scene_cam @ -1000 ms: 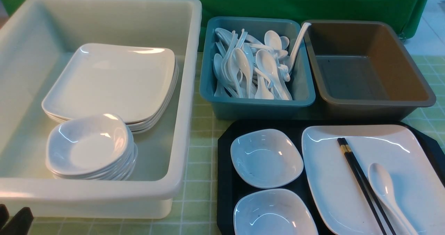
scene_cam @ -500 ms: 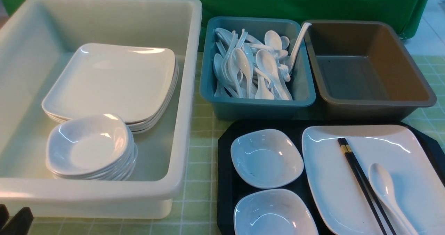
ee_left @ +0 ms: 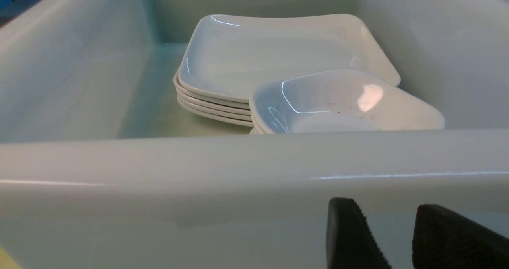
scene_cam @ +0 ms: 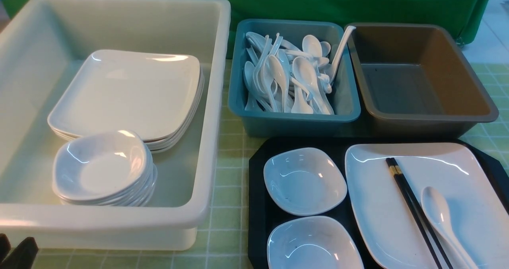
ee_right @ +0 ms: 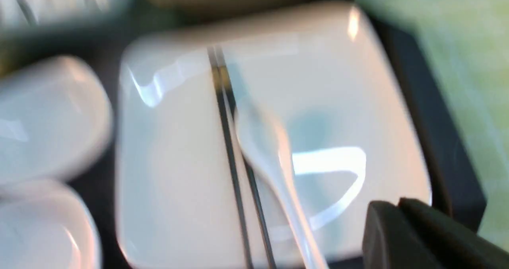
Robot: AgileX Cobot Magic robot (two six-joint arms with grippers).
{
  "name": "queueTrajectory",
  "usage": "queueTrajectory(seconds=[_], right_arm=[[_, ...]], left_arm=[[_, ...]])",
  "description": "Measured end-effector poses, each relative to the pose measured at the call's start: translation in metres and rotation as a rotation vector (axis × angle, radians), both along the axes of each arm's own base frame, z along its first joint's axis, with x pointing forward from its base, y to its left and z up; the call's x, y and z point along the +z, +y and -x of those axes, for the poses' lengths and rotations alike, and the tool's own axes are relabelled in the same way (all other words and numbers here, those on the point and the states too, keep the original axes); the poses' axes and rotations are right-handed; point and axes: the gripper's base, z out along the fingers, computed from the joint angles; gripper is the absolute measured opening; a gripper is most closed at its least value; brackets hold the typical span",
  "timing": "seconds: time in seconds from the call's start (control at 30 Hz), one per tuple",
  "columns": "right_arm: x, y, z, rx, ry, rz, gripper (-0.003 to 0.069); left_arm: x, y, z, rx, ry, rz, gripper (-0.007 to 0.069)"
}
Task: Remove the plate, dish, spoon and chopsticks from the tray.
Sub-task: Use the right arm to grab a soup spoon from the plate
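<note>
A: Where do we find the big black rectangular plastic tray (scene_cam: 257, 221)?

B: We see it at four o'clock in the front view, on the green checked tablecloth (scene_cam: 228, 173). The large glossy white rounded-square plate (scene_cam: 465, 169) fills its three o'clock side.

A: And on the plate?

B: The pair of thin black chopsticks (scene_cam: 413, 207) lies across it, gold-banded ends at eleven o'clock, tips toward five. The white glossy soup spoon (scene_cam: 439, 213) lies just beside them at three o'clock, handle toward five.

A: The tray's nine o'clock side?

B: Two small white rounded-square dishes: the farther dish (scene_cam: 304, 181) and the nearer dish (scene_cam: 312, 245).

A: Beyond the tray?

B: At twelve o'clock we see the teal plastic bin (scene_cam: 294, 125) heaped with white spoons (scene_cam: 294, 78), and at one o'clock the grey-brown plastic bin (scene_cam: 429, 119). At nine o'clock the large white plastic tub (scene_cam: 99, 217) holds a stack of plates (scene_cam: 131, 90) and a stack of dishes (scene_cam: 99, 169).

A: Our grippers?

B: The left gripper (ee_left: 387, 221) hangs outside the tub's near wall, jaws narrowly apart, gripping nothing. The right gripper (ee_right: 397, 221) is a blurred dark shape over the plate's edge; its jaws are shut.
</note>
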Motion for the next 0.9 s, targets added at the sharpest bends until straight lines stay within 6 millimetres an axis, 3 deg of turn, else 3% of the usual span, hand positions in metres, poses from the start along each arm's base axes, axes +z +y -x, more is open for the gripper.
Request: queueTrajectory(seconds=[0.1, 0.2, 0.4, 0.73, 0.9], right_arm=[[-0.022, 0.0, -0.028, 0.064, 0.206, 0.033, 0.0084], [-0.044, -0.001, -0.054, 0.104, 0.352, 0.045, 0.0185], [-0.073, 0.0, -0.083, 0.194, 0.481, 0.073, 0.0385], [-0.089, 0.039, -0.106, 0.393, 0.494, 0.134, 0.0418], [-0.099, 0.041, -0.11, 0.408, 0.528, 0.142, 0.0418]], left_arm=[[0.0, 0.0, 0.0, 0.0, 0.0, 0.0, 0.0222], [0.0, 0.0, 0.0, 0.0, 0.0, 0.0, 0.0222], [0.0, 0.0, 0.0, 0.0, 0.0, 0.0, 0.0222], [0.0, 0.0, 0.0, 0.0, 0.0, 0.0, 0.0222], [0.0, 0.0, 0.0, 0.0, 0.0, 0.0, 0.0222]])
